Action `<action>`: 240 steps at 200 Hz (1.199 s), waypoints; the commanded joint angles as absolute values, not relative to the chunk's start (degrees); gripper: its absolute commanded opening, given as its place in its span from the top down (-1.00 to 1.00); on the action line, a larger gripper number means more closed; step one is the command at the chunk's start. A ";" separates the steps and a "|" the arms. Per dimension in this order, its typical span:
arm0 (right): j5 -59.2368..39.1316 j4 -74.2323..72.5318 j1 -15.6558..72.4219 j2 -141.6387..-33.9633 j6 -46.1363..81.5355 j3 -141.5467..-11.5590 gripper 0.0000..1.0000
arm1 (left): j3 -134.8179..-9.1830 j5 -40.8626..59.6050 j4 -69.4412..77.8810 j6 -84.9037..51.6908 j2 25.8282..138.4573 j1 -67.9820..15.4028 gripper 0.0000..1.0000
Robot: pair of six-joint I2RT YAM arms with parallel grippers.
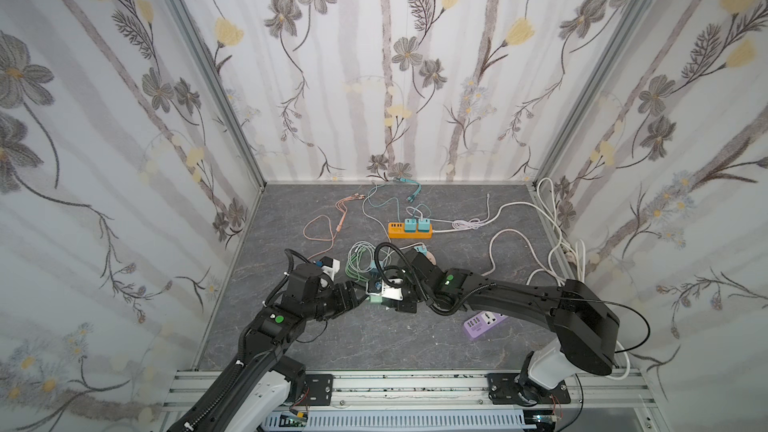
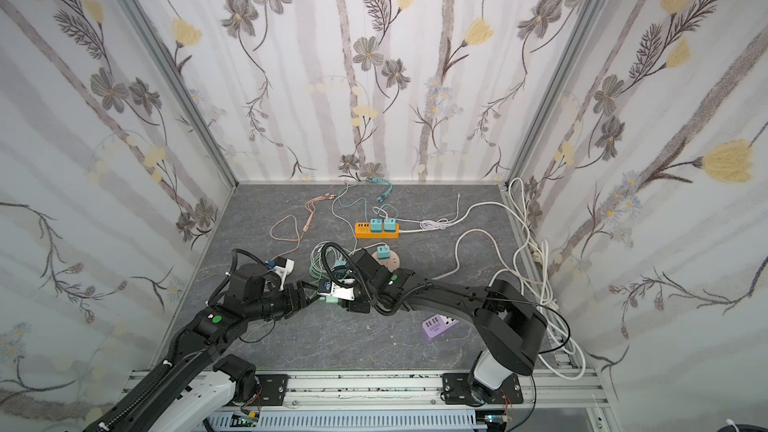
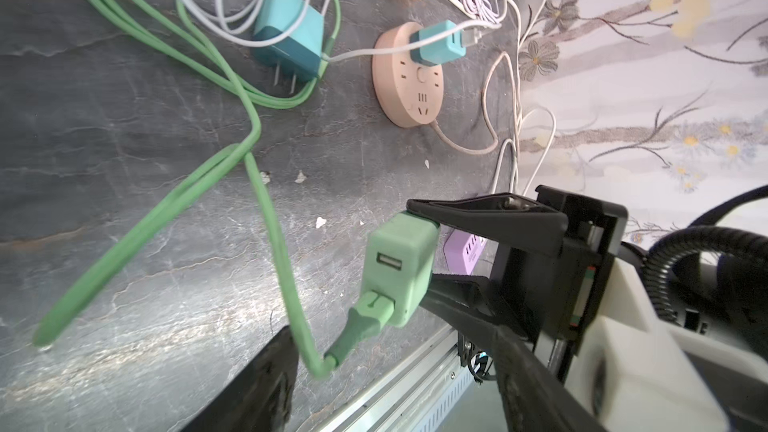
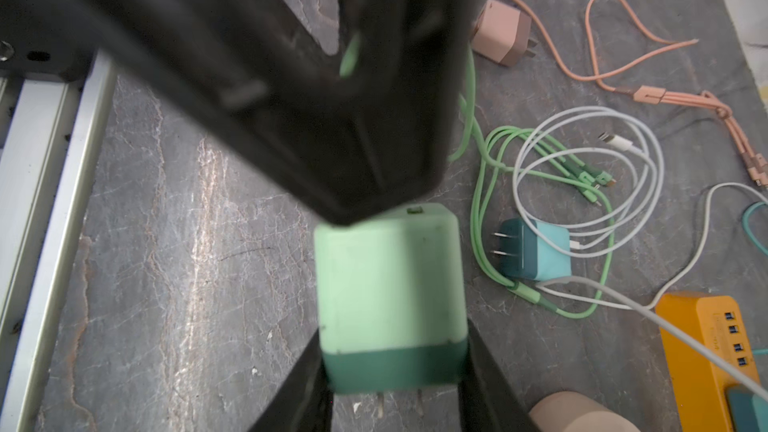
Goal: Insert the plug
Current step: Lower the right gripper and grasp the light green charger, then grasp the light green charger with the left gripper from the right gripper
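Because the right pincer (image 3: pixel 424 249) clamps the charger (image 3: pixel 392 259) above the desk (image 3: pixel 124 201) with its ports facing the other arm, the plug (image 3: pixel 372 311) has a firm seat. It sits in the lower port, seemingly home, and the left pincer (image 1: pixel 356 290) stands open around it, gripping nothing.

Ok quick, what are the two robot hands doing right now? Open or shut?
Left gripper: open, gripping nothing; the green cable passes between its fingers.
Right gripper: shut on the green charger.
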State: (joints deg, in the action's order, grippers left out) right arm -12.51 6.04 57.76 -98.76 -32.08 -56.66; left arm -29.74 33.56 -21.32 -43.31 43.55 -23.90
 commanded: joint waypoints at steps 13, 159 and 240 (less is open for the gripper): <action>-15.75 -0.54 57.83 -96.62 -31.67 -55.81 0.45 | -32.83 38.36 -22.42 -38.77 47.39 -23.89 -0.40; -20.87 -0.94 58.32 -95.98 -30.47 -55.99 0.41 | -34.14 43.89 -20.78 -35.48 49.20 -23.90 0.25; -24.13 -0.80 57.95 -96.12 -27.88 -56.39 -0.04 | -33.96 39.84 -19.16 -37.45 47.73 -23.91 1.00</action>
